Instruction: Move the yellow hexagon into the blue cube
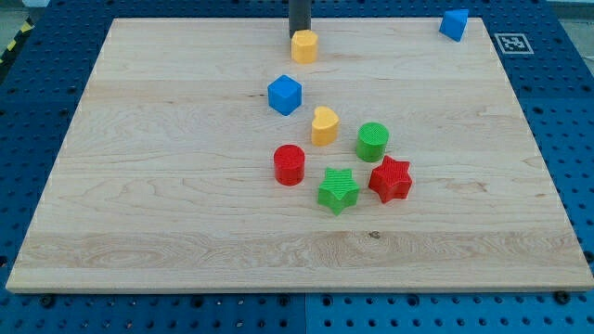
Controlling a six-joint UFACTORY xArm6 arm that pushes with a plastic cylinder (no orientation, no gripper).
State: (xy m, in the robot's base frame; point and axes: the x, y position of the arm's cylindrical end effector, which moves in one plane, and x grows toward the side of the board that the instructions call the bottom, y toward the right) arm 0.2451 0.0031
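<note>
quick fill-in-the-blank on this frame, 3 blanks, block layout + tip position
My tip sits just above the ____ hexagon, at the view's top.
The blue cube lies toward the view's ____ from that hexagon.
The green star lies between the red cylinder and the red ____.

Missing words: yellow; bottom; star

No readable text, numbers or brand names anywhere. Only sign: black-and-white square fiducial marker (513,43) on blue pegboard (557,102), just off wooden board (139,186) corner, far toward view's right of my tip (299,34), about level with it. Pattern of blocky squares, not letters. Yellow-black hazard stripe (17,39) at view's left edge, far left of tip; carries no wording. Blocks unmarked.
</note>
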